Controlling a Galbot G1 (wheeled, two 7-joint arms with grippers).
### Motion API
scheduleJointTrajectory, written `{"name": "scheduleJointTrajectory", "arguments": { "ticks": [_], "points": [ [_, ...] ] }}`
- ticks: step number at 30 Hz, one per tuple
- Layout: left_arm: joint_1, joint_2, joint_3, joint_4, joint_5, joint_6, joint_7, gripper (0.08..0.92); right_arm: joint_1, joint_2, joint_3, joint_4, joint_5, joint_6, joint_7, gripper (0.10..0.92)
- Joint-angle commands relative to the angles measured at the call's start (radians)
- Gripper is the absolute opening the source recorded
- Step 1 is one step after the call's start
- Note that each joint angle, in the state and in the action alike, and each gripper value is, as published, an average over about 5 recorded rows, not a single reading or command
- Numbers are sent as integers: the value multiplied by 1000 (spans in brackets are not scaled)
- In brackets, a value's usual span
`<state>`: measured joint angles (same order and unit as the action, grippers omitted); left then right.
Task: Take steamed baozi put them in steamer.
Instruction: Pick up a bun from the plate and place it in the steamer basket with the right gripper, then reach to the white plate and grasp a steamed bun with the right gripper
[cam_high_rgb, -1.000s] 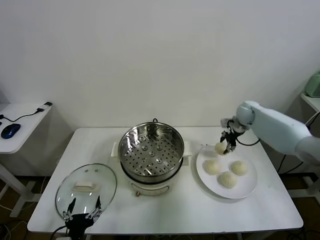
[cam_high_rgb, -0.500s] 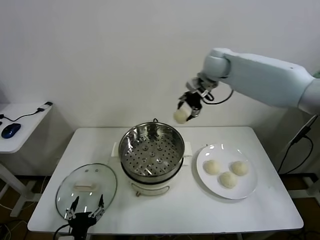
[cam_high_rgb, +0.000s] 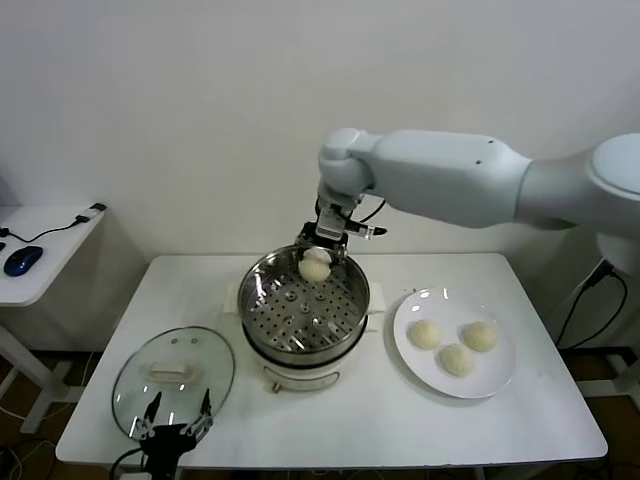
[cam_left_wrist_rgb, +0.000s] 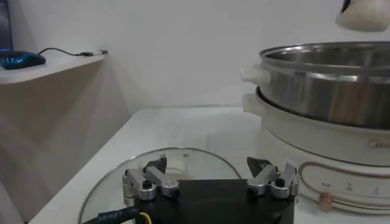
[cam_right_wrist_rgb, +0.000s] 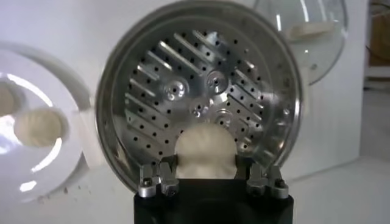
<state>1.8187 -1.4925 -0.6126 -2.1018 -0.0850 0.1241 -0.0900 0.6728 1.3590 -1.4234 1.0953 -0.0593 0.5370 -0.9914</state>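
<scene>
The steamer (cam_high_rgb: 304, 310) stands mid-table, a shiny steel pot with a perforated tray on a white base. My right gripper (cam_high_rgb: 317, 262) is shut on one cream-white baozi (cam_high_rgb: 315, 266) and holds it over the far part of the tray. In the right wrist view the baozi (cam_right_wrist_rgb: 205, 153) sits between the fingers above the tray (cam_right_wrist_rgb: 201, 91). Three more baozi (cam_high_rgb: 424, 334) (cam_high_rgb: 478, 335) (cam_high_rgb: 456, 359) lie on the white plate (cam_high_rgb: 500, 375) to the right. My left gripper (cam_high_rgb: 176, 428) is open and parked at the table's front left edge; it also shows in the left wrist view (cam_left_wrist_rgb: 210, 173).
The glass lid (cam_high_rgb: 172, 375) with a white handle lies flat at the front left, just beyond my left gripper. A side table (cam_high_rgb: 40, 250) with a blue mouse stands at far left. The steamer's side (cam_left_wrist_rgb: 329, 103) rises close to the left gripper.
My right arm lifted one baozi off the plate, swung it left above the table, and lowered it over the steamer's tray. The left arm stayed parked.
</scene>
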Motion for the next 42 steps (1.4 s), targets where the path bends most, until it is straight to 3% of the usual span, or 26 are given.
{"name": "scheduleJointTrajectory", "arguments": {
  "ticks": [1, 14, 21, 26, 30, 36, 42],
  "points": [
    [-3, 2, 1, 7, 1, -2, -2, 823, -163, 80, 53, -204, -210, 137, 43, 642],
    [-10, 7, 1, 21, 1, -9, -9, 823, -239, 158, 100, -373, -220, 166, 89, 660],
    [-9, 5, 2, 22, 4, -13, -14, 823, -222, 157, 98, -356, -181, 172, 90, 797],
    [-6, 1, 6, 12, 10, -11, -14, 823, -92, 87, 51, -241, -28, 174, 27, 821],
    [-4, -4, 14, 4, 19, -9, -13, 823, 85, -7, -59, -111, 234, 154, -44, 823],
    [-9, -9, 22, 3, 24, -7, -11, 823, 329, -240, -301, 59, 650, -61, -115, 823],
    [-15, -7, 29, 11, 26, -10, -11, 823, 462, -499, -541, 220, 669, -445, -64, 823]
  ]
}}
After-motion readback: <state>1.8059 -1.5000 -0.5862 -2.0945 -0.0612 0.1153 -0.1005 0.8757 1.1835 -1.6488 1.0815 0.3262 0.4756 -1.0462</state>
